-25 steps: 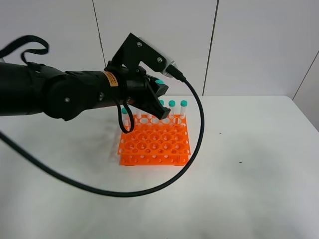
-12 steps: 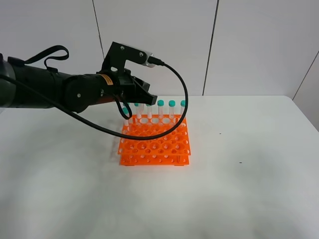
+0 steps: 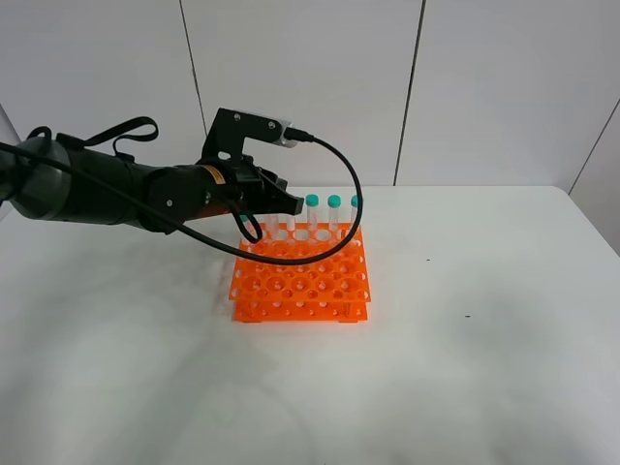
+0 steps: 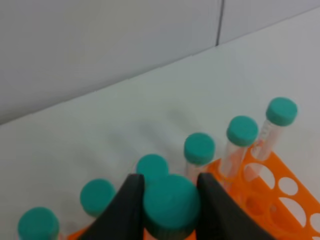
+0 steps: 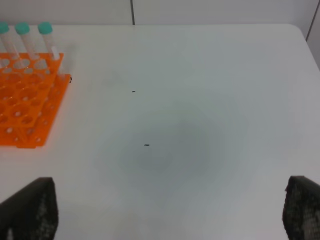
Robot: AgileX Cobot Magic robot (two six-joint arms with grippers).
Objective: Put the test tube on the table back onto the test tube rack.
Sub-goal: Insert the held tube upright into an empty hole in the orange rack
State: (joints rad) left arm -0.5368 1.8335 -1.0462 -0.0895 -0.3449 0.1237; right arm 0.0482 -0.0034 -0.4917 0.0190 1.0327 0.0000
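In the high view the left arm (image 3: 116,189) reaches in from the left. It carries a small yellow-orange sticker (image 3: 207,175), and the print on it is too small to read. The left gripper (image 4: 171,200) is closed narrowly on the teal cap of the test tube (image 4: 171,205), with one black finger (image 4: 126,212) pressed on each side. The tube is held over the back row of the orange test tube rack (image 3: 300,276), in line with the other teal-capped tubes (image 4: 242,131). Its lower part is hidden, so I cannot tell whether the tip sits in a hole. No marks on the tubes can be read. Further right, the white table (image 3: 484,320) shows two small dark specks (image 5: 146,145). The right gripper (image 5: 167,200) is spread wide above the table, well apart from the rack, and holds nothing.
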